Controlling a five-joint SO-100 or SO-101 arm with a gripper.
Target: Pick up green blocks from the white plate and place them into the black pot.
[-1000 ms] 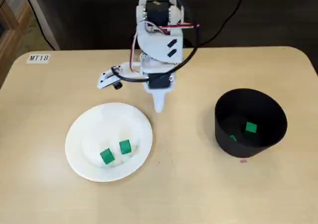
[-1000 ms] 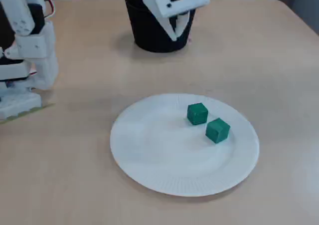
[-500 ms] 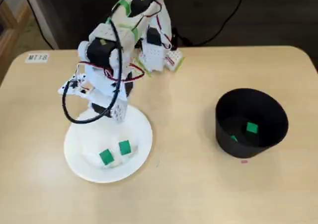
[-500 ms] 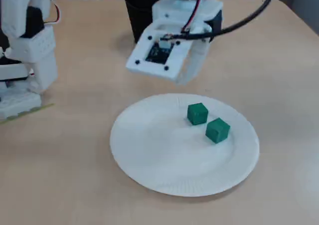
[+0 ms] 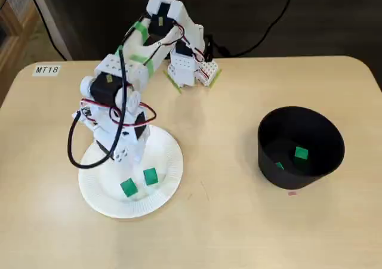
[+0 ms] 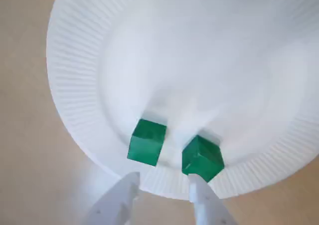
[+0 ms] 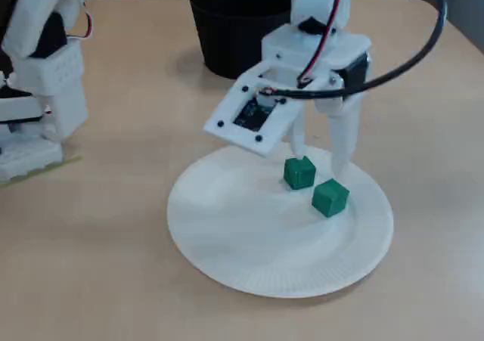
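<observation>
Two green blocks [image 5: 128, 188] [image 5: 150, 176] lie side by side on the white plate [image 5: 170, 155], toward its front edge. In a fixed view the same blocks [image 7: 300, 172] [image 7: 330, 197] sit just in front of my gripper [image 7: 318, 156], which hangs open over the plate's [image 7: 227, 269] far side. The wrist view shows the blocks [image 6: 147, 141] [image 6: 202, 157] just beyond the open gripper [image 6: 163, 177]; nothing is between its fingers [image 6: 201, 197]. The black pot [image 5: 271, 161] holds two green blocks [image 5: 301, 153] [image 5: 279, 165].
The arm's base [image 5: 188, 66] stands at the table's back, and its white body [image 7: 45, 61] sits at the left in a fixed view. A label [image 5: 46, 70] is stuck at the back left. The pot [image 7: 219, 42] stands behind the plate there.
The arm swung from the table's middle over to the plate and came down low behind the two blocks. The blocks stayed in place.
</observation>
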